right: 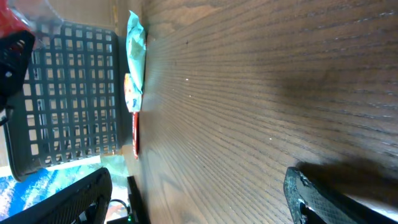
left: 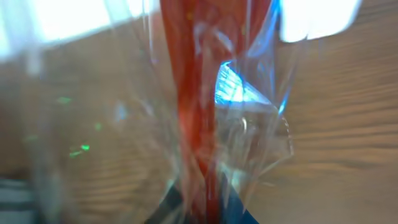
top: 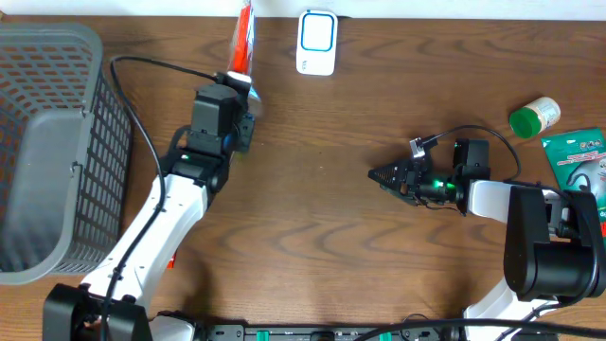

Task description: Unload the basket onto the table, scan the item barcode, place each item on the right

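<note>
Left claw (top: pixel 240 93) clamped together on the lower end of a clear-wrapped red item (top: pixel 245 33), which projects beyond the fingertips toward the far table edge; in the left wrist view the crinkled wrapper fills the frame directly ahead of the claw, too blurred for any barcode to be made out; white and blue device (top: pixel 316 42) on the table (top: pixel 322 246), to the right of the held item, near it but apart; grey mesh basket (top: pixel 47 142) to the left of the left claw, beside its arm. Right claw (top: pixel 381 174) with jaws wide apart, gripping nothing, low over bare wood and pointing toward the left arm; behind it, out past the right arm, a green-capped bottle (top: pixel 535 116) and a green packet (top: pixel 578 159); the right wrist view looks between the fingers (right: pixel 81 199) across the wood to the basket.
</note>
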Robot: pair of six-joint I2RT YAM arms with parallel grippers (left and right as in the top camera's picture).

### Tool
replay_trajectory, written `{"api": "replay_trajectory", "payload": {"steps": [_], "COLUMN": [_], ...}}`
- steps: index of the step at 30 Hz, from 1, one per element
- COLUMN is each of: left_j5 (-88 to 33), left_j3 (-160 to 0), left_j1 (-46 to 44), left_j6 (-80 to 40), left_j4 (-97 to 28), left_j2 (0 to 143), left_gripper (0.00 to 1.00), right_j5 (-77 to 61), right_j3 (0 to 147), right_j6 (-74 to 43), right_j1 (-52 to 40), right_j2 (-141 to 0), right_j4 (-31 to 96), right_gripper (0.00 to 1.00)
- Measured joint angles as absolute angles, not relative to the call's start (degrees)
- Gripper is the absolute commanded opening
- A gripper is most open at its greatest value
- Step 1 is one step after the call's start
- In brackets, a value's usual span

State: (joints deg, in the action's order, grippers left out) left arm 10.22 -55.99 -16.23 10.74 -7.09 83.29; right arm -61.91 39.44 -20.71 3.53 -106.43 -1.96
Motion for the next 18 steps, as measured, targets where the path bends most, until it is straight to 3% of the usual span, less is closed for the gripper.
{"api": "replay_trajectory", "payload": {"steps": [10, 18], "left_j5": [31.46, 40.27], "left_j3": [-57.04, -61.45], "left_j1": [-27.62, -29.65], "left_j6": [24.49, 31.66], "left_j4": [-0.10, 3.57], "left_j2": [93.71, 104.40], "left_gripper": [0.07, 0.07], "right_j5": [-61.91, -61.65], "right_j3": [39.44, 39.42], "right_j6": [-20.32, -19.40], "right_j1": [3.53, 3.53], "right_j2": [-106.43, -106.43], "right_j4": [-1.89, -1.72], "right_gripper": [0.89, 0.84]}}
